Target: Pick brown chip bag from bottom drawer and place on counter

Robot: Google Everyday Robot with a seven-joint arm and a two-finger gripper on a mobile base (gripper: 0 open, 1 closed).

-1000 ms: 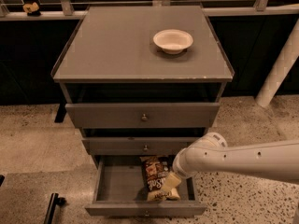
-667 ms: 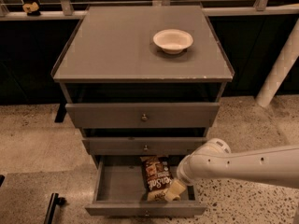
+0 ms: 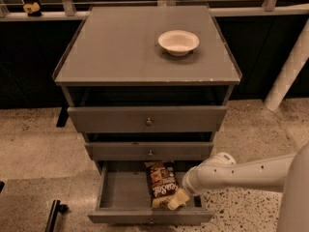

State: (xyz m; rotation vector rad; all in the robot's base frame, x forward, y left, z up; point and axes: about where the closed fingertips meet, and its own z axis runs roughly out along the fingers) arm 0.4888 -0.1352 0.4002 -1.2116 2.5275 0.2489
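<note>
Lying in the open bottom drawer (image 3: 120, 193), toward its right side, the brown chip bag (image 3: 161, 181) is resting lengthwise, dark end to the back and tan end near the front panel. The gripper (image 3: 176, 200) is sitting at that tan end, touching or just beside it, with the arm reaching in from the right. I cannot tell how far it is open or whether it is gripping the bag.

Judgement: the grasp step is in hand and the lift has not begun. The next move is calling for a firm hold on the crinkly film. It then needs a lift clearing the front panel and the middle drawer (image 3: 120, 150) above, up to the counter (image 3: 111, 52), setting down apart from the white bowl (image 3: 178, 41).
</note>
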